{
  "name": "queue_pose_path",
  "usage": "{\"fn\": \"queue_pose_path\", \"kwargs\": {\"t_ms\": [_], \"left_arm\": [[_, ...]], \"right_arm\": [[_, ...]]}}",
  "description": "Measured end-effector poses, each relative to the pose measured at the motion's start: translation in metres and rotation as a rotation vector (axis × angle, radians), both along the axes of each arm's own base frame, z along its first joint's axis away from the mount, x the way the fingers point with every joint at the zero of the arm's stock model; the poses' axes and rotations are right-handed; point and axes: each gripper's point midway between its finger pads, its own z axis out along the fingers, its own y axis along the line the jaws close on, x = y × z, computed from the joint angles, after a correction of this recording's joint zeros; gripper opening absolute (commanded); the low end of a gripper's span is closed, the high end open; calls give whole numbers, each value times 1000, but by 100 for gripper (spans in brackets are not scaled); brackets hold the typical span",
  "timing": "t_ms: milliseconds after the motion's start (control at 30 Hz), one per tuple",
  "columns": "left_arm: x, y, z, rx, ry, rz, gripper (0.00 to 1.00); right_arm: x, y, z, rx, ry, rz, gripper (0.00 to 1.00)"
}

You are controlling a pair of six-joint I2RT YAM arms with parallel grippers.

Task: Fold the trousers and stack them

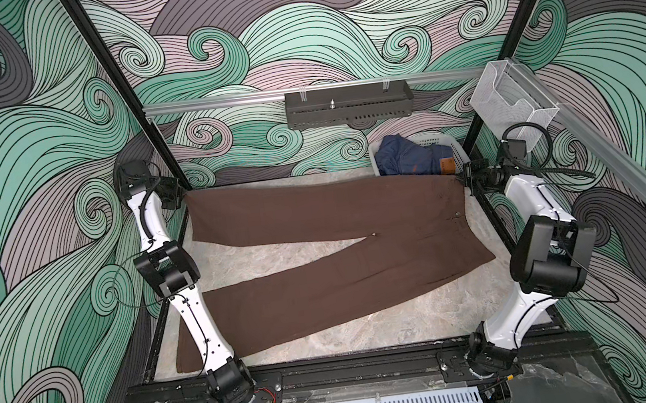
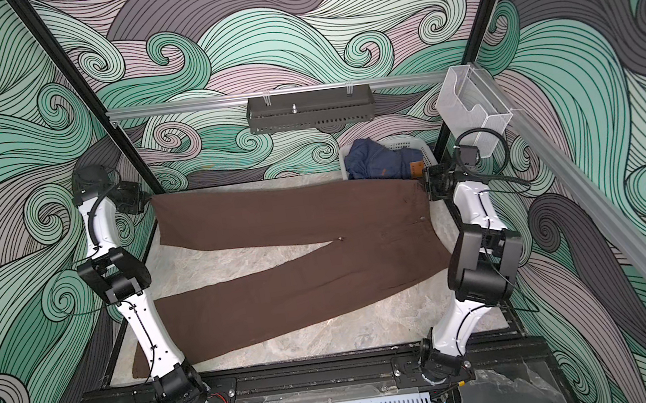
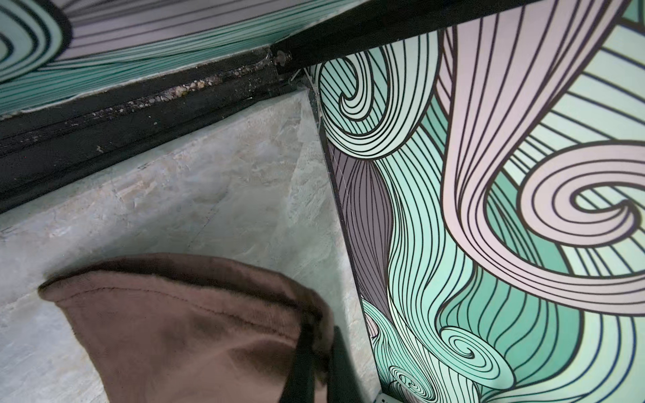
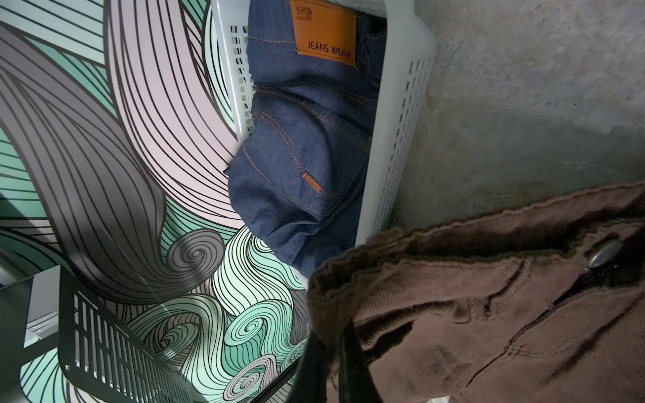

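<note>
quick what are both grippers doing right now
left gripper: closed, holding the trousers by a leg hem
right gripper: closed, holding the trousers by the waistband

The trousers point(image 1: 315, 220) are a plain, matte chocolate brown, with one silvery button point(image 4: 603, 254) at the waistband. Under them the tabletop point(image 1: 412, 325) is pale grey-beige, marbled. Just beyond the trousers' waist end, a white slotted basket point(image 1: 429, 140) holds dark blue jeans point(image 1: 404, 157) with tan stitching and an orange-brown patch point(image 4: 324, 33). Around the trousers the walls point(image 1: 36, 162) swirl in mint, teal, lilac and charcoal waves, lined black. The left arm point(image 1: 198, 326) and right arm point(image 1: 521, 195) beside them are white with black joints.
</note>
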Motion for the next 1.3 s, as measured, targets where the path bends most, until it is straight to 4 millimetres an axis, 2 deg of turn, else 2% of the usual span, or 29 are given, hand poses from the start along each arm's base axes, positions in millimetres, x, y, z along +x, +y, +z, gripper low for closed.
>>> {"fn": "queue_pose_path", "kwargs": {"t_ms": [167,333,433,567,733,900,1100,1300], "left_arm": [[-6,-2,-1,-5,-30,-15,0],[-36,-2,-1,-62,-54,-22,0],[-55,-3,4,-105,-83,-33,0],[-89,-4,6,-146,-105,-19,0],[-129,-4,9,-179,-132,5,0],[-173,-5,5,-207,-137,59,0],[-236,1,-3,-249,-144,165,0],[-264,1,-6,-281,-154,220,0]], "right_arm": [[-1,5,-14,22,-9,-2,0],[-20,3,-31,37,-4,-15,0],[-34,-3,-28,34,-36,-23,0],[-56,-17,-18,14,-100,-39,0],[-84,-35,-16,-16,-138,-64,0],[-110,-41,-28,-31,-130,-80,0],[-144,-56,-50,-22,-87,-136,0],[-165,-75,-52,-16,-76,-193,0]]}}
